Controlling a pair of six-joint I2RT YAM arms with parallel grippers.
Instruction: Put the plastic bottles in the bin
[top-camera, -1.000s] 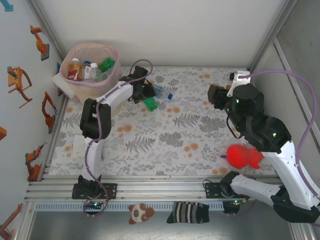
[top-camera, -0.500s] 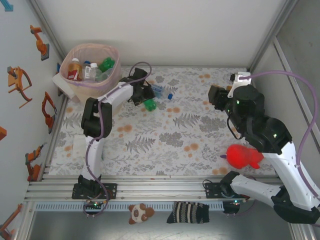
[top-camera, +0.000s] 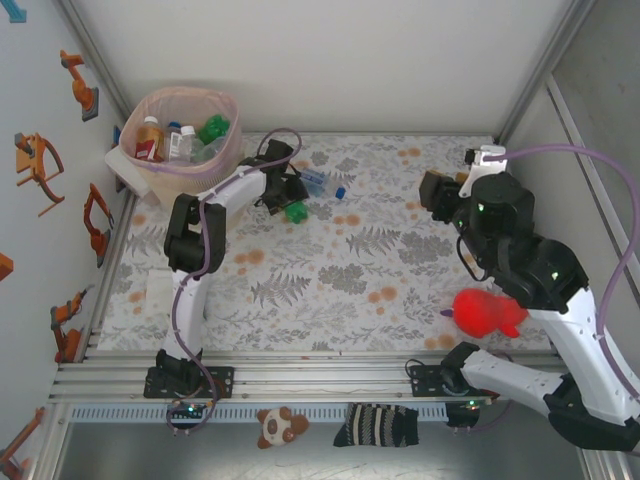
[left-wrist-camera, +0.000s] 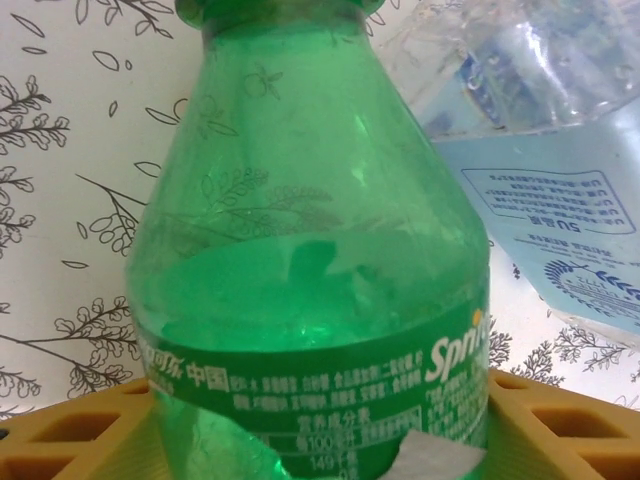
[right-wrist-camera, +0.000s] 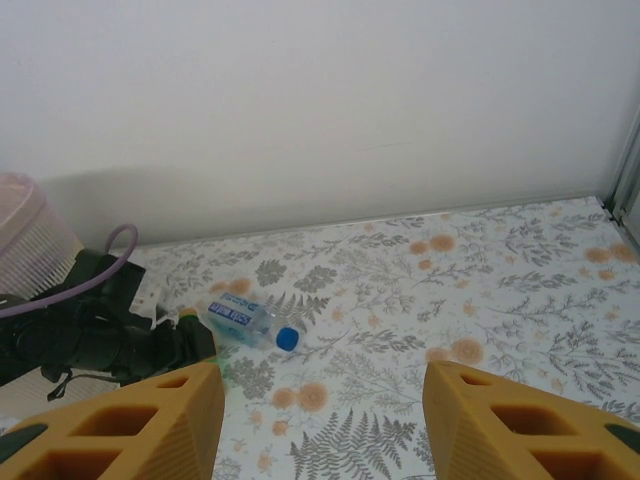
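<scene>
Green bottle (left-wrist-camera: 310, 260) laid on counter (top-camera: 330, 270) at 11 o'clock, straddled by left jaws for carrying to bin (top-camera: 185, 90) at 10 o'clock; firm pinch could not be told. Right jaws spread, empty, parked at 3 o'clock.

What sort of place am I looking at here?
Probably a robot test booth: a left arm and a right arm bolted to a metal rail at a flower-patterned table, white walls closing it in, and a pink bin of bottles.
</scene>
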